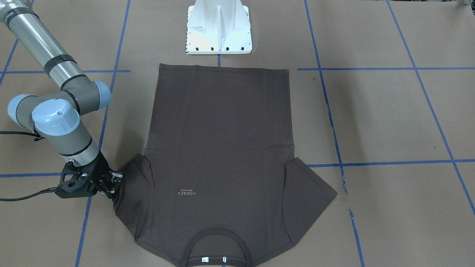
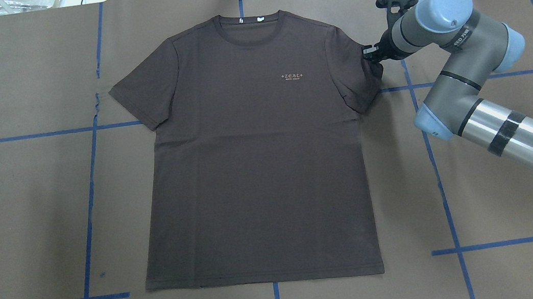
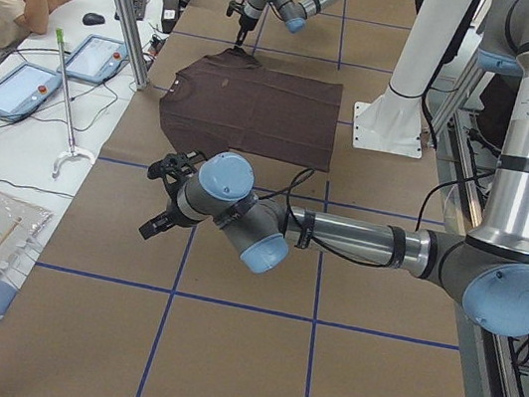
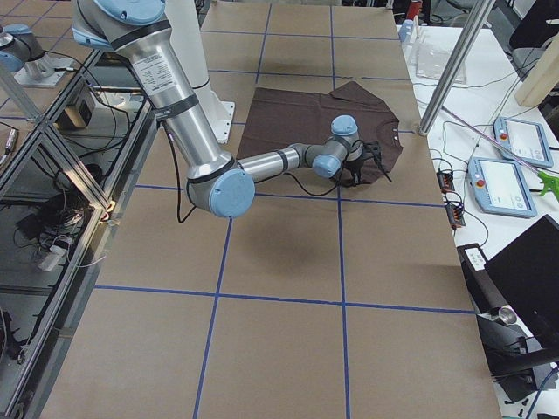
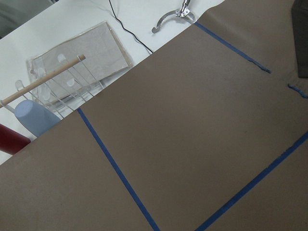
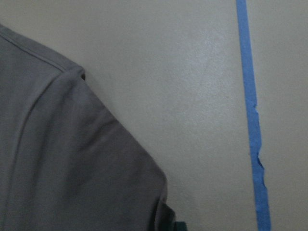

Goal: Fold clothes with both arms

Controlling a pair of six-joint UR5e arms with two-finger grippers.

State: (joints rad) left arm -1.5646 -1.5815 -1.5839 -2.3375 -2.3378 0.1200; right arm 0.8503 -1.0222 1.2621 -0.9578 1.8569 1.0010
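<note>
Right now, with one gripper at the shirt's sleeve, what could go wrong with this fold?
The right gripper sits at the very edge of the shirt, on a sleeve that looks bunched there; a shallow pinch might slip. The left gripper hangs off the shirt, so a one-sided pull could drag it crooked.

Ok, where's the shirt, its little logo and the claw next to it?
shirt (image 2: 250, 182), overhead view, middle of its front.
logo (image 2: 292, 75), overhead view, on the pale letters.
right claw (image 2: 369, 55), overhead view, its tips at the shirt's edge.
</note>
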